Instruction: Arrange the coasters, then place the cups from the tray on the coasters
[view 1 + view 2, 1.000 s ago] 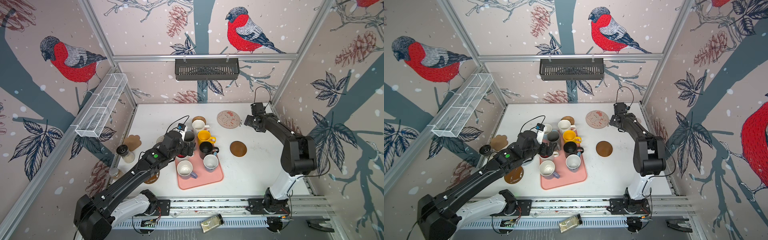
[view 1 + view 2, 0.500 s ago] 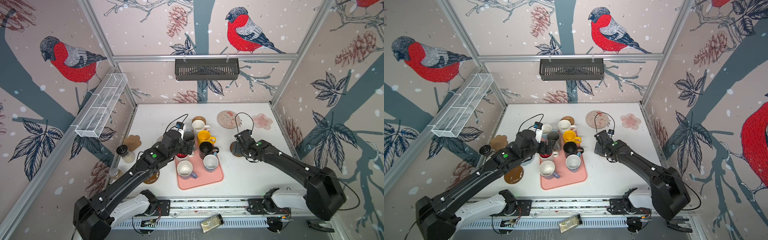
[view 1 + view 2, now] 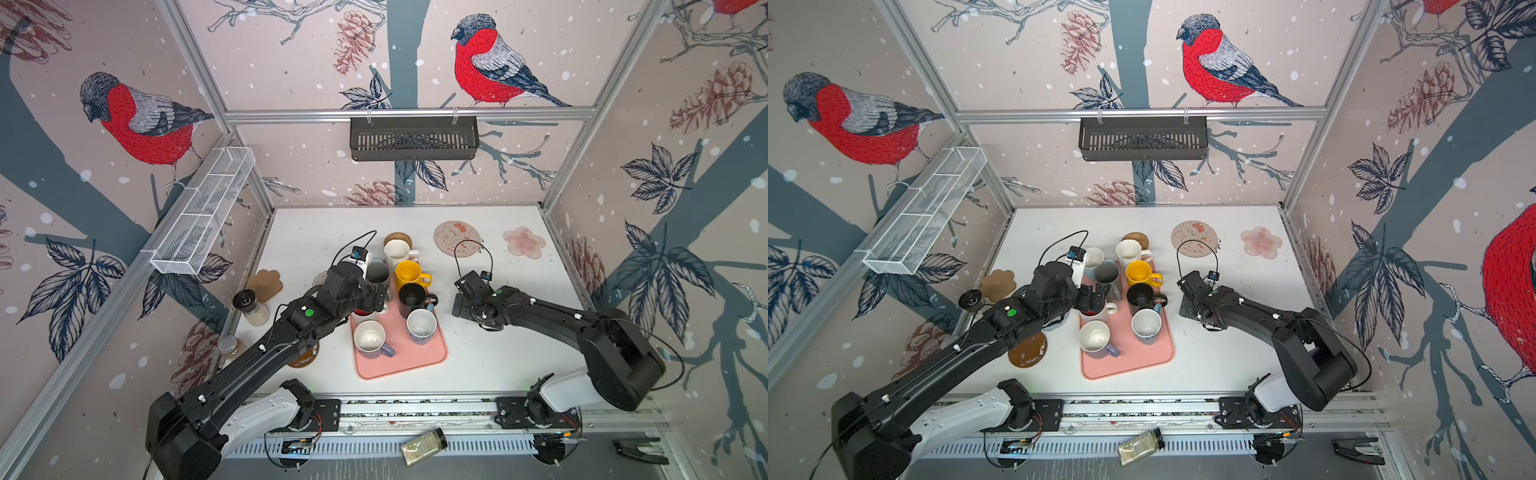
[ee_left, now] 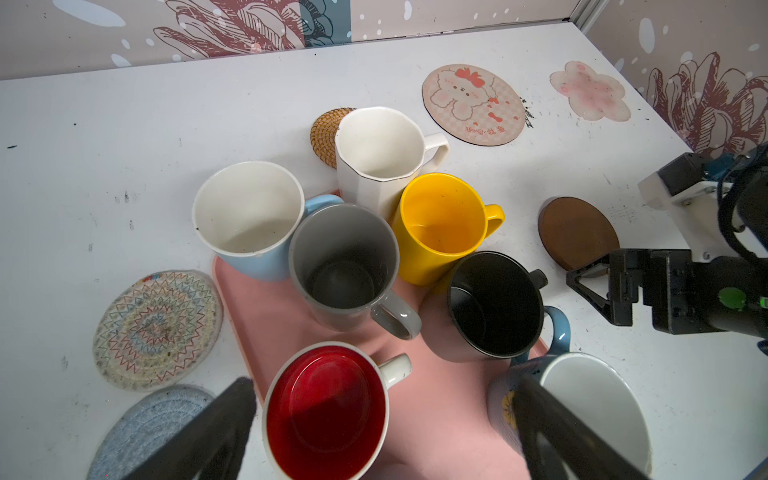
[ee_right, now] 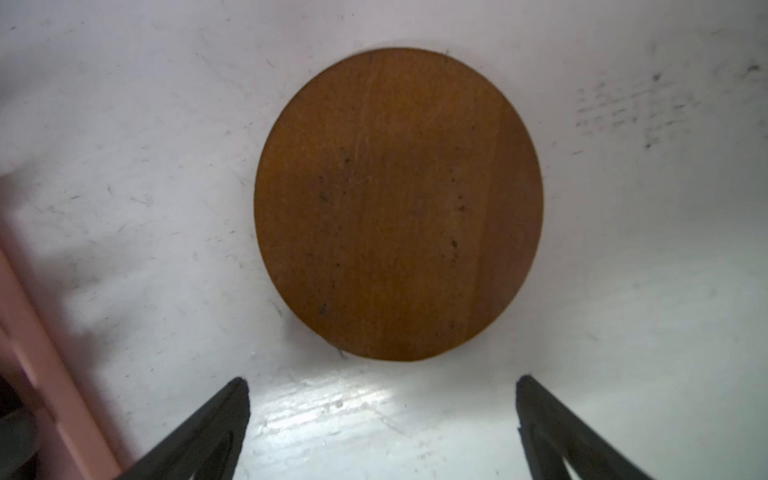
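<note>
Left gripper [image 4: 384, 386] hangs spread wide, grasping nothing, above the white cup with the red inside [image 4: 328, 415]. The right gripper [image 5: 382, 383] is likewise released, low over the worktop [image 3: 316, 232] and just short of a dark brown disc coaster [image 5: 399, 203] that lies beside the tray [image 3: 399, 359]. That salmon-pink tray carries upright cups: the lavender cup [image 3: 371, 338] and the blue cup [image 3: 420, 326] at its near end, the black cup [image 3: 413, 297] and the grey cup [image 3: 378, 274] mid-tray, and the yellow cup [image 3: 408, 274] behind the black. The white cup [image 3: 397, 251] and the light blue cup [image 4: 249, 216] crowd its far edge; whether they stand on it I cannot tell. On the white worktop, the pink cartoon round [image 3: 457, 239] and the pink flower [image 3: 524, 242] lie far right. The rattan round [image 3: 398, 239] sits behind the white cup, and the tan paw [image 3: 266, 284] is near the left wall. The second dark disc [image 3: 1027, 351] is partly under the left arm. The cream woven round [image 4: 158, 328] and the blue-grey round [image 4: 153, 424] lie left of the tray. Bullfinch-printed walls enclose everything, and a black basket [image 3: 413, 137] hangs on the back rail.
</note>
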`<state>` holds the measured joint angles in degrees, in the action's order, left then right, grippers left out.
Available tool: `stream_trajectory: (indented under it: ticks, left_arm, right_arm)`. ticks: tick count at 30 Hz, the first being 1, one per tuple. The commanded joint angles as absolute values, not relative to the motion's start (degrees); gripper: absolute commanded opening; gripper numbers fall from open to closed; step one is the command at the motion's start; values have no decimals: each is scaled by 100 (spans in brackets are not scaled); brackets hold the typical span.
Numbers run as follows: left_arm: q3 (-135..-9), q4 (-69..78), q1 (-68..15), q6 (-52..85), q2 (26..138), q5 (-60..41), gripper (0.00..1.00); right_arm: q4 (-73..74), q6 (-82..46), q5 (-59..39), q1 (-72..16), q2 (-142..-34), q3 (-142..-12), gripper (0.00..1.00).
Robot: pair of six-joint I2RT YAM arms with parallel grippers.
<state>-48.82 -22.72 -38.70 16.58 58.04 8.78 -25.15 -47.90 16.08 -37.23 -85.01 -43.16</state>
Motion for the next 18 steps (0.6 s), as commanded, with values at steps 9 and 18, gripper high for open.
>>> stream_trajectory:
  ticks: [9,18]
  left_arm:
    - [-4867,-2177,-3885,1625,5836,904,97]
    - [-4914,-2171,-3884,1578,5864,915,97]
  right_arm:
    - [-2110,-4847,1441,-3333,-9093,-4452,99]
    - [-2185,-4499,1610,-2948,-9396,-4696,97]
